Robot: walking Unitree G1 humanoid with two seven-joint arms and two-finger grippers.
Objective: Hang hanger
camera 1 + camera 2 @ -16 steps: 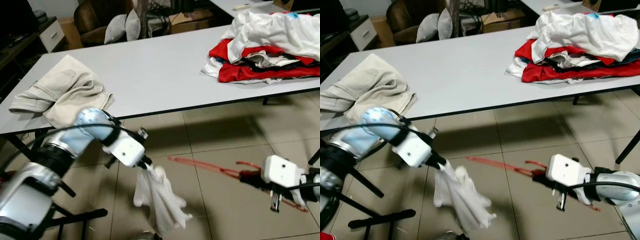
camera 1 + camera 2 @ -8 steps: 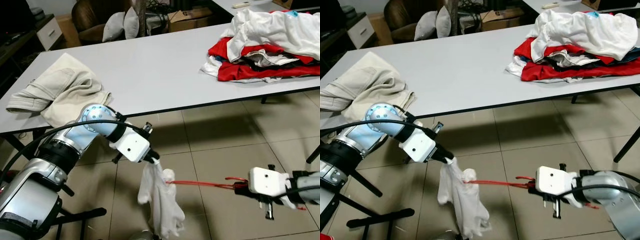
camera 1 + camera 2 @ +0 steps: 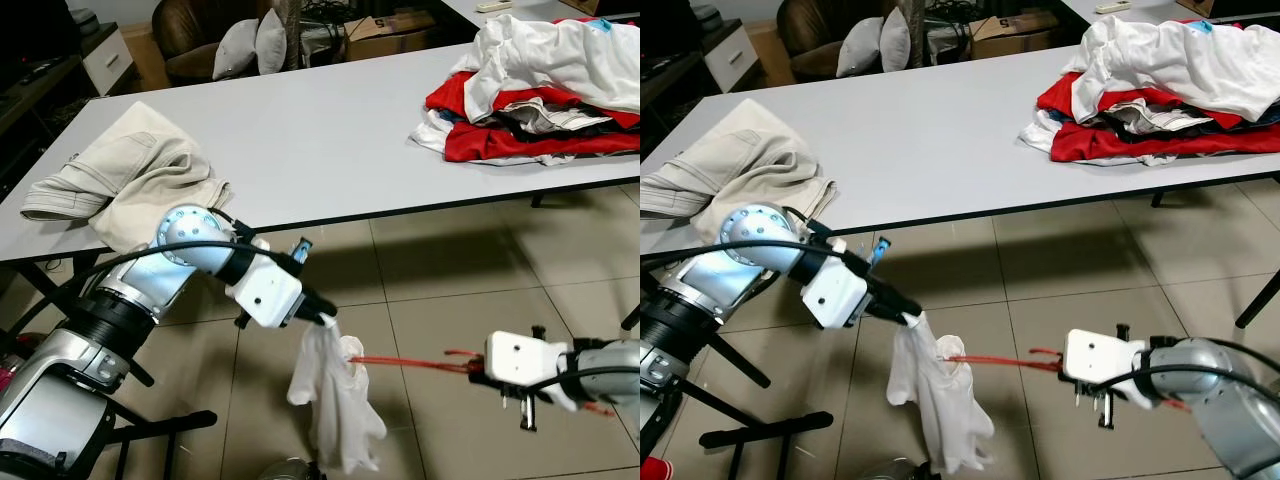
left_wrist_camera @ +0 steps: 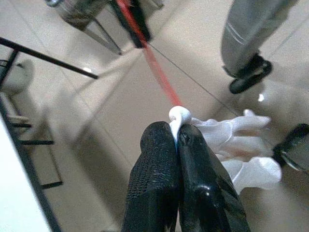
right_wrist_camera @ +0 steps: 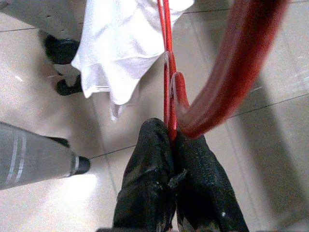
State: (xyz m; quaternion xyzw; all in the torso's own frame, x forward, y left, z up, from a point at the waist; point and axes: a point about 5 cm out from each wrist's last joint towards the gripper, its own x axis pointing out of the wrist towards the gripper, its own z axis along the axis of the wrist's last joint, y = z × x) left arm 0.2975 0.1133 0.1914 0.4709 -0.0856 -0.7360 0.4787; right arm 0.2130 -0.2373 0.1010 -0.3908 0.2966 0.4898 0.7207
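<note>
While the beige trousers (image 3: pixel 125 180) lie bunched on the counter (image 3: pixel 320 140) at far left, the work goes on lower, over the tiled floor (image 3: pixel 450 300).

Left tool (image 3: pixel 322 318): fingers pinched tight on a small fold at the top of the white garment (image 3: pixel 335 400), which hangs limp below it. Grip looks thin in the left wrist view, just a nub of cloth (image 4: pixel 178 116) between the pads. Risk: any sideways pull from the hanger drags that fold free and the garment drops to the floor.

Centre: red hanger (image 3: pixel 400 362) lies nearly level, its far tip touching or just inside the garment's upper opening; cannot tell how deep it sits. Risk: tip snags a fold rather than entering the neck, pushing the cloth aside.

Right tool (image 3: pixel 478 372): closed on the hanger close to its hook (image 5: pixel 227 82). Held so far from the working tip, the hanger may pivot or slip in the fingers.

Far right: heap of red and white clothes (image 3: pixel 540 90) on the counter, well apart.
</note>
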